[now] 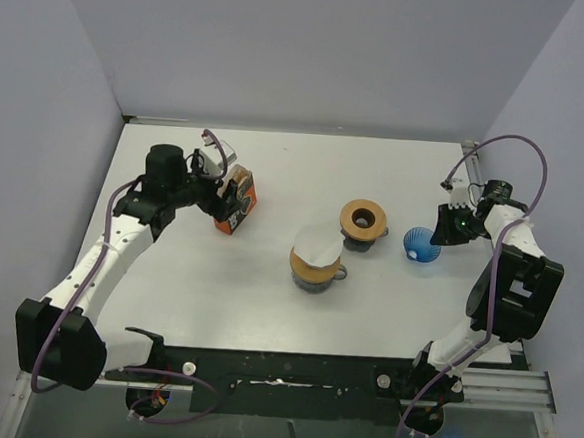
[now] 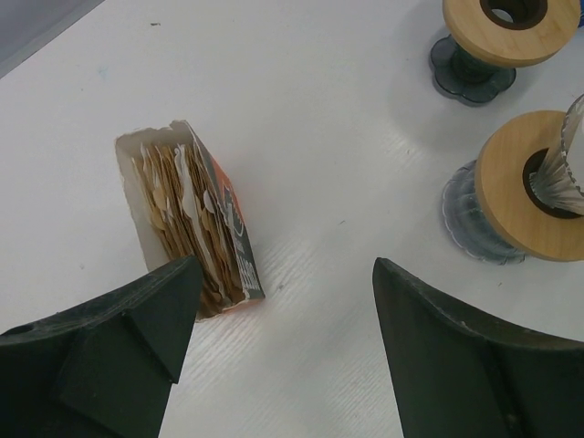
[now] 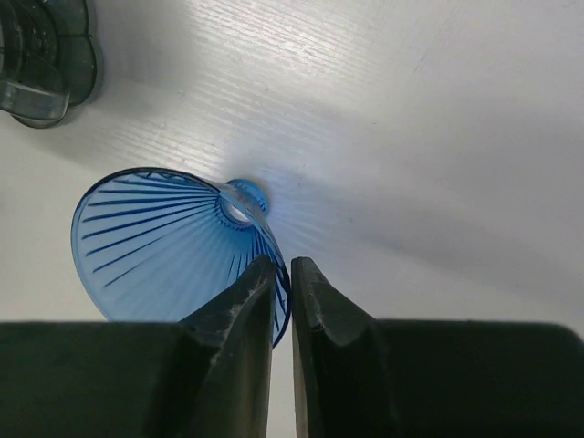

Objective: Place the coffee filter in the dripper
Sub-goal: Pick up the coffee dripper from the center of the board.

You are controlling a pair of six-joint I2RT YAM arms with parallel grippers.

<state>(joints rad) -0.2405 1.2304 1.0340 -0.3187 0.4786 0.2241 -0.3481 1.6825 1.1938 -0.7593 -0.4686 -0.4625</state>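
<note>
A blue ribbed glass dripper [image 1: 420,245] [image 3: 155,237] lies on its side on the white table. My right gripper [image 1: 450,227] [image 3: 283,269] is shut on its rim, one finger inside the cone and one outside. The coffee filters are a stack of brown papers in an open orange box [image 1: 237,201] [image 2: 192,219] at the left. My left gripper [image 1: 217,192] [image 2: 287,274] hovers open over that box, with a corner of it showing between its fingers.
Two wooden-ringed stands on dark glass bases sit mid-table. The nearer one [image 1: 316,266] [image 2: 511,187] carries a white cone. The farther one [image 1: 362,219] [image 2: 511,27] has an open ring. Grey walls close in the table on three sides.
</note>
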